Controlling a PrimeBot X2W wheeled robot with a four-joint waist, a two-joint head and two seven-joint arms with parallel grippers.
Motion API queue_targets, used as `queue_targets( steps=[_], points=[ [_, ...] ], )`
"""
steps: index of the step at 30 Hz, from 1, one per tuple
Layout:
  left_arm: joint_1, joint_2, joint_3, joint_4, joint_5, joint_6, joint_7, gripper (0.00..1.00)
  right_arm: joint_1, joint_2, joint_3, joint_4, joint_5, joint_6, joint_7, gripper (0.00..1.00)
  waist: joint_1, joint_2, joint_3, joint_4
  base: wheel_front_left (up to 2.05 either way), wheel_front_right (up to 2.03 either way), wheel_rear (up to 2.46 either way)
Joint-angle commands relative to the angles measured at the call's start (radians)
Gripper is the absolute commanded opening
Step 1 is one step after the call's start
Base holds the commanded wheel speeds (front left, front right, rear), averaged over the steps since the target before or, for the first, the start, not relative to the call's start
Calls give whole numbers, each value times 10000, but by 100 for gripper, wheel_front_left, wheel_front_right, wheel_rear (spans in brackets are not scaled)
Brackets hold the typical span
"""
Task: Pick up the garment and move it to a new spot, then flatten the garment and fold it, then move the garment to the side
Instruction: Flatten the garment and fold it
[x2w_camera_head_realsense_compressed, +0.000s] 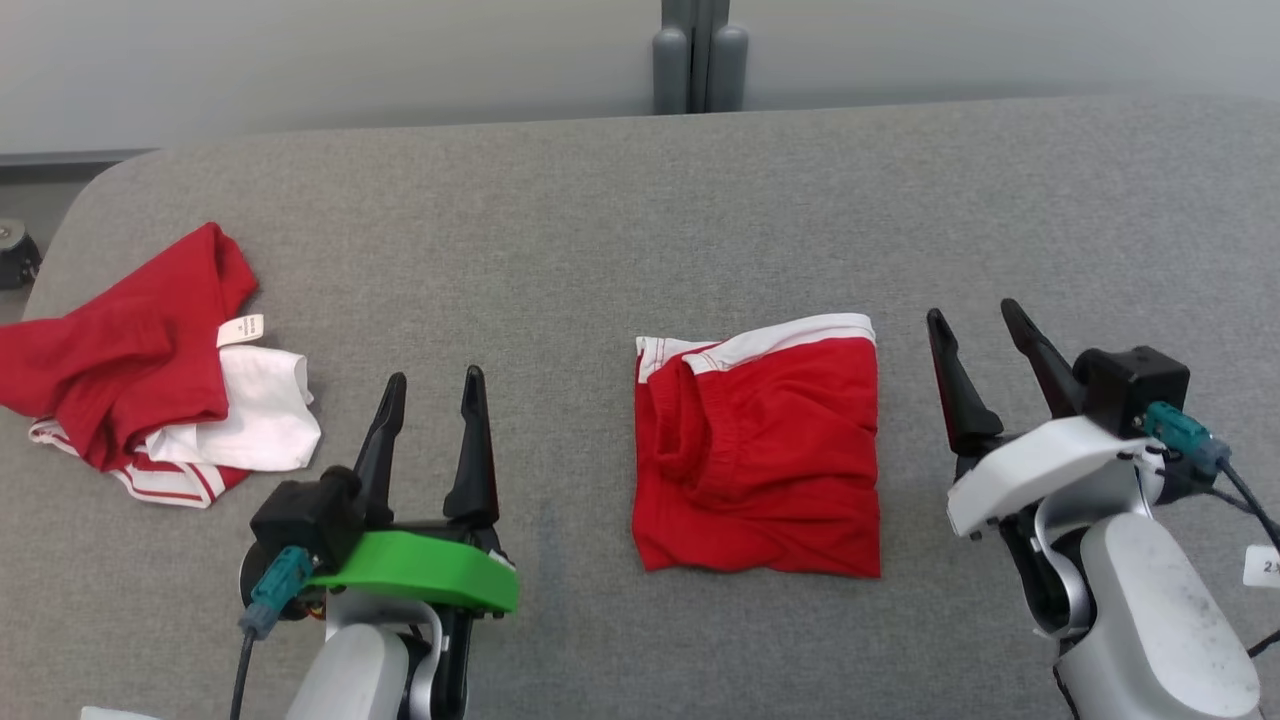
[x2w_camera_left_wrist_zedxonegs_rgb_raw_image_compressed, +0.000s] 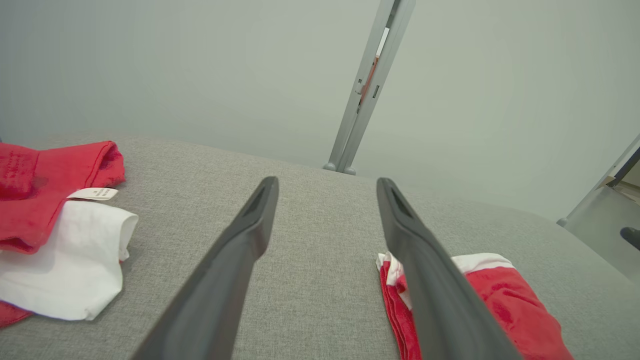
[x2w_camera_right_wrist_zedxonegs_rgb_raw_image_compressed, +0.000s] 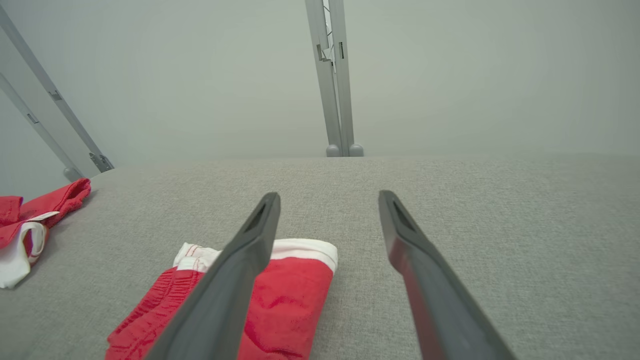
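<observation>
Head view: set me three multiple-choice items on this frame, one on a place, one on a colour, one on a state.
1. Where does the folded garment lie?
A. between the left tool and the right tool
B. draped over the right tool
C. held in the air

2. What colour is the band along the folded garment's far edge?
A. blue
B. white
C. black

3. How do the two tools stand?
A. both shut on the garment
B. one shut, one open
C. both open, holding nothing

Answers:
1 A: it lies flat on the grey table with a tool on each side.
2 B: a white band tops the red cloth.
3 C: both stand spread, clear of the cloth.
</observation>
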Motion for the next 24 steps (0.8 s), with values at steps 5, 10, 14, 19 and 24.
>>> queue_targets(
  steps=[5,10,14,19,24],
  points=[
    [707,5,428,157,261,-186,-29,100,830,414,-194,86,-592,-3,-1069,100,0,0,-632,-472,0,0,0],
    [1337,0,844,204,436,-175,-30,100,1403,688,-355,82,-817,-3,-1620,100,0,0,-999,-530,0,0,0],
    [1825,-3,1017,89,596,-45,-30,100,1841,783,-427,94,-773,-1,-1817,100,0,0,-1173,-478,0,0,0],
    [2109,-4,1118,31,762,17,-30,100,2094,815,-388,219,-816,-3,-1914,100,0,0,-1217,-410,0,0,0],
    [2178,-5,1071,23,782,45,-31,100,2061,816,-339,405,-714,-3,-1956,100,0,0,-1201,-372,0,0,0]
  ],
)
